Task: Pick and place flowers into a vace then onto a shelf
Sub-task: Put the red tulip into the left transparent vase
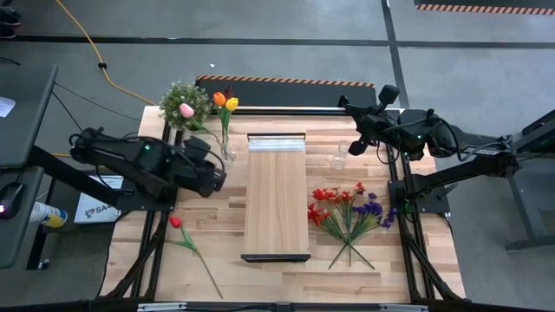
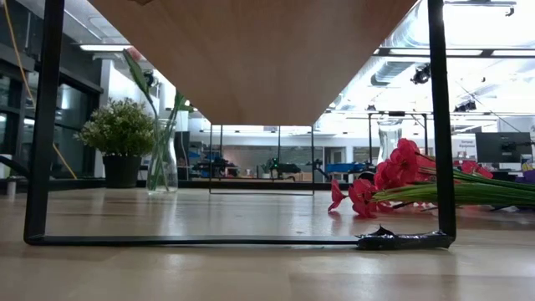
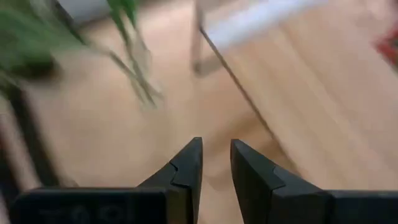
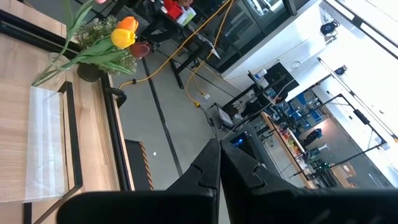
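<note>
Jaws of the left gripper point(image 3: 214, 163) stand slightly apart with nothing between them, over the desk point(image 1: 208, 221) just beside a glass vase point(image 1: 227, 152) holding yellow and orange tulips point(image 1: 226, 101). Jaws of the right gripper point(image 4: 219, 163) are pressed together and empty, raised near the desk's far right edge. Between the arms lies the shelf point(image 1: 276, 195). One red tulip point(image 1: 176, 223) lies at the near left; red and purple sprays point(image 1: 347, 208) lie right of the shelf.
</note>
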You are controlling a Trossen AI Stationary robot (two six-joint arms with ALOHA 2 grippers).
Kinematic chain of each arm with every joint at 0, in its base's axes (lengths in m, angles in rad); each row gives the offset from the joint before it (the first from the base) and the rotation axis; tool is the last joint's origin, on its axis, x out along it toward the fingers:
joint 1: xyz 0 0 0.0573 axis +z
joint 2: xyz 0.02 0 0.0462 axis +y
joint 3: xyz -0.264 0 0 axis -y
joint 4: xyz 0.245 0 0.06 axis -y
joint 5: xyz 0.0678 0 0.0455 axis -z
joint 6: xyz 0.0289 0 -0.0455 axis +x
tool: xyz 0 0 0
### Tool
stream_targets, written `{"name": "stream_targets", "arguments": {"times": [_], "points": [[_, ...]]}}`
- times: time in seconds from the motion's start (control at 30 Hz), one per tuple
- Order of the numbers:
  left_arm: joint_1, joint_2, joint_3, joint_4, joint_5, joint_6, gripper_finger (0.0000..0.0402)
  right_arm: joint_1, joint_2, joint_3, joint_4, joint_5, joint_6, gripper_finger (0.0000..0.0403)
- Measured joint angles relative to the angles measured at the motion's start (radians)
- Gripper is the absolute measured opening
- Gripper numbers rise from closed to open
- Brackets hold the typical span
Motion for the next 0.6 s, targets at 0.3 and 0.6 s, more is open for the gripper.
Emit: {"name": "stream_targets", "arguments": {"times": [0.3,0.6], "points": [[-0.09,0.008,0.027,-0.012,0.381,-0.327,0.0117,0.0,0.0,0.0,0.0,0.0,0.0,0.0],[-0.343,0.09,0.025,-0.082,0.377,-0.753,0.0117,0.0,0.0,0.0,0.0,-0.006,0.0,0.0]]}}
